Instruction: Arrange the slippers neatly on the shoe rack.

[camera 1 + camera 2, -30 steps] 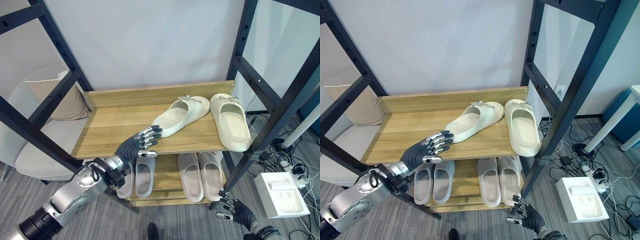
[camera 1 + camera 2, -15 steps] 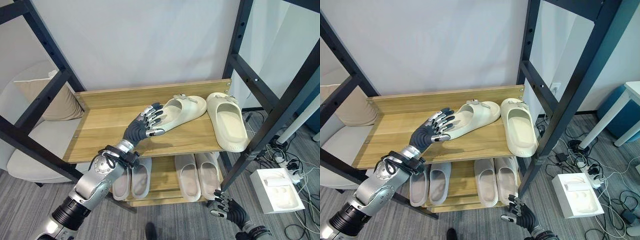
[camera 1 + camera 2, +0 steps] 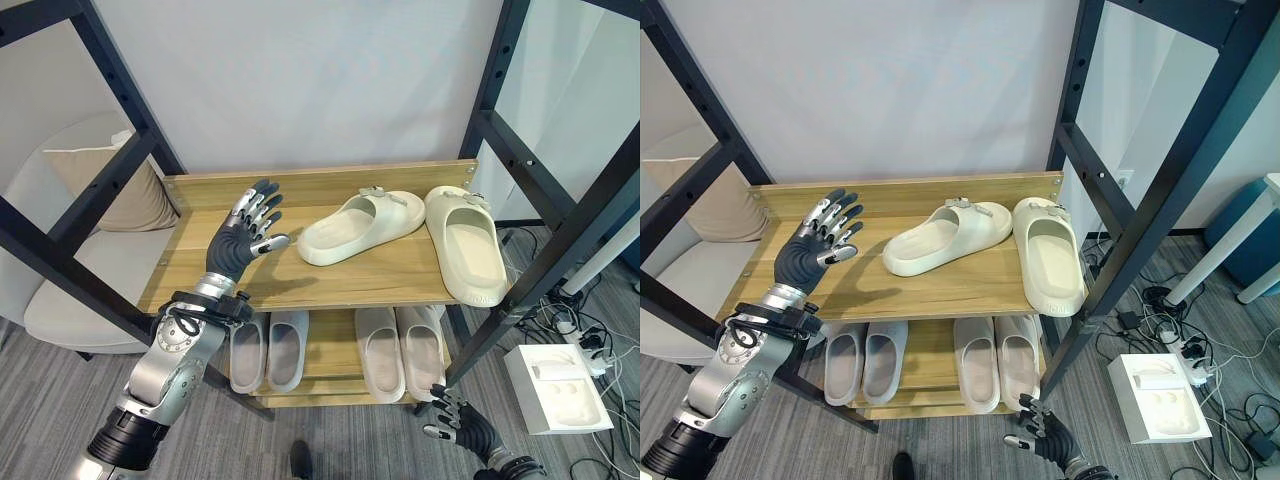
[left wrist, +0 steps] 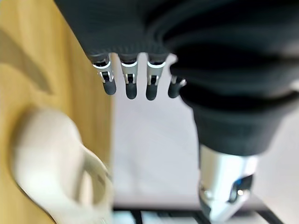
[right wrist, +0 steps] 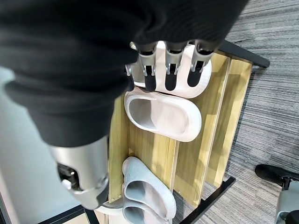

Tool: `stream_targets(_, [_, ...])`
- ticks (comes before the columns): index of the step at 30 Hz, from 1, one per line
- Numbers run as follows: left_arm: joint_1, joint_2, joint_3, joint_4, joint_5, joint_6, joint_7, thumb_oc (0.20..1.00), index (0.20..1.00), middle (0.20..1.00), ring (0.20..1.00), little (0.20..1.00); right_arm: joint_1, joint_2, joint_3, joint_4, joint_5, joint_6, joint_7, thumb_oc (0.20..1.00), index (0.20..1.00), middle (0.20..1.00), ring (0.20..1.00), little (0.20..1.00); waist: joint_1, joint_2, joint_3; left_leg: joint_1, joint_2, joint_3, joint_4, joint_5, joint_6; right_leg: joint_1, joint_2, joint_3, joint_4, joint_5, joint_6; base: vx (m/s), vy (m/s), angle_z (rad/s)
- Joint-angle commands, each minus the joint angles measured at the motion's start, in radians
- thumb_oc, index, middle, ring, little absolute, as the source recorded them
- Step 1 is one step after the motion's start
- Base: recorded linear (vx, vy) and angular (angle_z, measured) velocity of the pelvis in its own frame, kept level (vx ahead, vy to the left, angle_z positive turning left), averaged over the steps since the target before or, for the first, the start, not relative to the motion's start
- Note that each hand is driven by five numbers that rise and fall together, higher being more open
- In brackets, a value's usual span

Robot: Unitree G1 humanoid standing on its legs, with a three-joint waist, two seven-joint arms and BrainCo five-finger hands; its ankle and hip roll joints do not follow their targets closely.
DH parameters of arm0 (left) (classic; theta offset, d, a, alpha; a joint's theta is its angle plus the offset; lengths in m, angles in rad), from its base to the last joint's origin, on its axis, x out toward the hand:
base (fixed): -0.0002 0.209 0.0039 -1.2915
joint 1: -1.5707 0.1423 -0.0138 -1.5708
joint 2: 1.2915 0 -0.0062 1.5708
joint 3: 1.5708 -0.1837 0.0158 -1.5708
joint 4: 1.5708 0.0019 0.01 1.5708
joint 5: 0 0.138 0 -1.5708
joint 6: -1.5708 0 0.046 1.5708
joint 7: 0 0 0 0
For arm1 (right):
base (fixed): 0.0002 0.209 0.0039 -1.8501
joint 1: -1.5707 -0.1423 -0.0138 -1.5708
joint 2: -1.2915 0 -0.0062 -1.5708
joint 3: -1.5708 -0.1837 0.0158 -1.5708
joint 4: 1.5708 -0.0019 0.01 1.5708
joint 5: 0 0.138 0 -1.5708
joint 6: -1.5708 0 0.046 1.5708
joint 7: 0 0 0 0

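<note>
Two cream slippers lie on the upper wooden shelf [image 3: 210, 285] of the shoe rack. One slipper [image 3: 357, 226] lies slanted across the middle, its heel end toward my left hand. The other cream slipper [image 3: 466, 247] lies straight at the right end. My left hand [image 3: 243, 236] is open and raised over the shelf's left part, a short way from the slanted slipper [image 4: 51, 168] and not touching it. My right hand [image 3: 457, 430] hangs low near the floor, fingers relaxed, in front of the lower shelf.
On the lower shelf sit a grey pair [image 3: 268, 350] and a pale pair [image 3: 400, 350]. Black frame posts [image 3: 545, 255] flank the rack. A chair with a cushion [image 3: 105, 190] stands to the left. A white box [image 3: 558, 386] and cables lie on the floor to the right.
Half a second ago my left hand lay against the slanted slipper's heel end. It has since drawn back to the left and lifted. The camera has shifted a little.
</note>
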Motion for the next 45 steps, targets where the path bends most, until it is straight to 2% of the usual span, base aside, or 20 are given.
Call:
stream_targets(1, [-0.155, 0.008, 0.039, 0.055, 0.084, -0.052, 0.023, 1.000, 1.000, 1.000, 1.000, 1.000, -0.046, 0.013, -0.027, -0.048, -0.016, -0.043, 0.002, 1.000, 1.000, 1.000, 1.000, 1.000, 0.007, -0.023, 0.032, 0.148, 0.015, -0.002, 0.001, -0.187, -0.019, -0.109, 0.000, -0.038, -0.001, 0.059, 0.015, 0.03, 0.012, 0.00])
stream_targets(5, [-0.259, 0.020, -0.001, 0.211, 0.200, -0.037, 0.052, 1.000, 1.000, 1.000, 1.000, 1.000, -0.056, 0.007, -0.019, -0.045, -0.020, -0.041, 0.001, 1.000, 1.000, 1.000, 1.000, 1.000, -0.013, -0.023, 0.030, 0.152, 0.015, 0.012, 0.001, -0.190, -0.021, -0.114, 0.000, -0.029, -0.001, 0.062, 0.019, 0.03, 0.015, 0.00])
stream_targets(11, [-0.357, 0.034, -0.047, 0.349, 0.278, -0.019, 0.075, 1.000, 1.000, 1.000, 1.000, 1.000, -0.058, 0.000, -0.016, -0.044, -0.030, -0.041, -0.003, 1.000, 1.000, 1.000, 1.000, 1.000, -0.032, -0.024, 0.031, 0.154, 0.017, 0.021, 0.001, -0.193, -0.023, -0.121, 0.001, -0.020, -0.001, 0.065, 0.021, 0.01, 0.004, -0.10])
stream_targets(21, [-0.334, 0.019, -0.095, 0.322, 0.287, 0.006, 0.026, 1.000, 1.000, 1.000, 1.000, 1.000, -0.061, 0.012, -0.017, -0.036, -0.024, -0.034, -0.001, 1.000, 1.000, 1.000, 1.000, 1.000, -0.038, -0.022, 0.030, 0.157, 0.018, 0.031, 0.001, -0.197, -0.020, -0.124, 0.001, -0.009, -0.001, 0.066, 0.022, 0.01, -0.001, -0.05])
stream_targets(22, [-0.278, 0.028, -0.100, 0.267, 0.262, 0.019, -0.012, 1.000, 1.000, 1.000, 1.000, 1.000, -0.062, 0.015, -0.025, -0.037, -0.021, -0.026, 0.004, 1.000, 1.000, 1.000, 1.000, 1.000, -0.032, -0.020, 0.031, 0.157, 0.017, 0.029, 0.001, -0.196, -0.019, -0.123, 0.001, -0.010, -0.001, 0.064, 0.020, -0.01, -0.001, -0.05])
stream_targets(26, [-0.206, 0.059, -0.103, 0.190, 0.180, 0.036, -0.054, 1.000, 1.000, 1.000, 1.000, 1.000, -0.060, 0.013, -0.028, -0.048, -0.023, -0.016, 0.011, 1.000, 1.000, 1.000, 1.000, 1.000, -0.025, -0.017, 0.031, 0.156, 0.017, 0.024, 0.001, -0.196, -0.017, -0.121, 0.001, -0.015, -0.001, 0.064, 0.018, 0.00, 0.000, -0.02])
stream_targets(34, [-0.016, 0.247, -0.117, -0.042, -0.035, 0.087, -0.156, 1.000, 1.000, 1.000, 1.000, 1.000, -0.037, -0.015, -0.027, -0.076, 0.001, 0.008, 0.047, 1.000, 1.000, 1.000, 1.000, 1.000, -0.008, -0.009, 0.030, 0.155, 0.015, 0.018, 0.001, -0.194, -0.015, -0.121, 0.002, -0.019, -0.001, 0.067, 0.018, 0.00, 0.000, 0.00])
stream_targets(36, [-0.004, 0.269, -0.142, -0.091, -0.103, 0.094, -0.164, 1.000, 1.000, 1.000, 1.000, 1.000, -0.037, -0.027, -0.017, -0.081, 0.008, 0.009, 0.053, 1.000, 1.000, 1.000, 1.000, 1.000, -0.006, -0.009, 0.031, 0.155, 0.015, 0.015, 0.001, -0.192, -0.015, -0.120, 0.002, -0.021, -0.001, 0.066, 0.018, 0.00, 0.000, 0.00])
stream_targets(39, [-0.013, 0.268, -0.161, -0.111, -0.126, 0.097, -0.161, 1.000, 1.000, 1.000, 1.000, 1.000, -0.040, -0.032, -0.010, -0.080, 0.012, 0.008, 0.055, 1.000, 1.000, 1.000, 1.000, 1.000, -0.004, -0.009, 0.031, 0.155, 0.014, 0.012, 0.001, -0.192, -0.014, -0.118, 0.003, -0.023, -0.001, 0.066, 0.018, 0.00, 0.000, 0.00])
stream_targets(45, [-0.185, 0.093, -0.290, -0.060, -0.150, 0.102, -0.113, 1.000, 1.000, 1.000, 1.000, 1.000, -0.059, -0.030, 0.006, -0.071, 0.021, 0.003, 0.040, 1.000, 1.000, 1.000, 1.000, 1.000, -0.017, -0.017, 0.036, 0.150, 0.012, 0.008, 0.001, -0.189, -0.011, -0.122, 0.003, -0.022, -0.001, 0.068, 0.018, -0.01, -0.004, 0.08])
